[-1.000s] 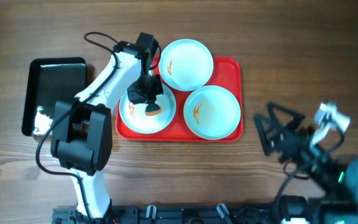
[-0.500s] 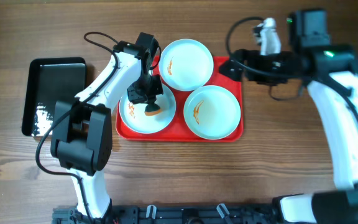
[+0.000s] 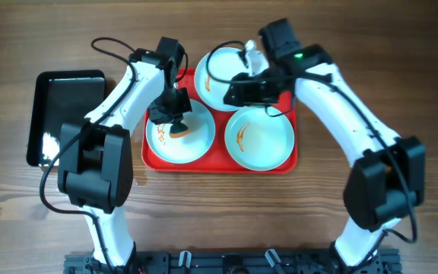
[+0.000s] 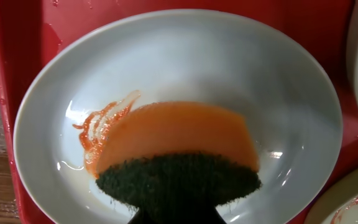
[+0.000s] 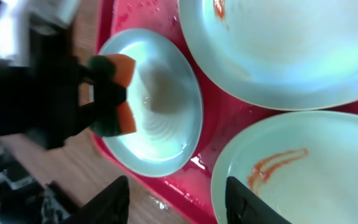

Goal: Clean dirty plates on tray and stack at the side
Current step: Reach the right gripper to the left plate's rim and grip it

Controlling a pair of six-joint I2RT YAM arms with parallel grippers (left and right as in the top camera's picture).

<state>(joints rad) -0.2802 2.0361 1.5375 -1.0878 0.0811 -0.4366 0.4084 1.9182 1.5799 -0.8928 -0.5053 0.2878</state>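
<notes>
Three pale plates lie on the red tray [image 3: 284, 84]. On the left plate [image 3: 196, 144] rests an orange sponge [image 4: 179, 134] with a dark green pad; my left gripper [image 3: 172, 116] is shut on it. An orange smear [image 4: 98, 127] curls beside the sponge. The back plate [image 3: 230, 68] and the right plate [image 3: 268, 141] each carry an orange smear. My right gripper [image 5: 179, 205] hovers open over the tray between these plates, nothing between its fingers [image 5: 114, 202]. In the right wrist view the left plate [image 5: 166, 106] with the sponge [image 5: 114, 93] lies ahead.
A glossy black tray [image 3: 63, 114] sits on the wooden table left of the red tray. Water drops shine on the red tray's floor [image 5: 229, 118]. Both arms cross over the tray, the right one from the right side.
My right arm has swung in from the table's right side to above the tray, and its fingers stand closer together. The left gripper and sponge have shifted slightly left on the plate.
</notes>
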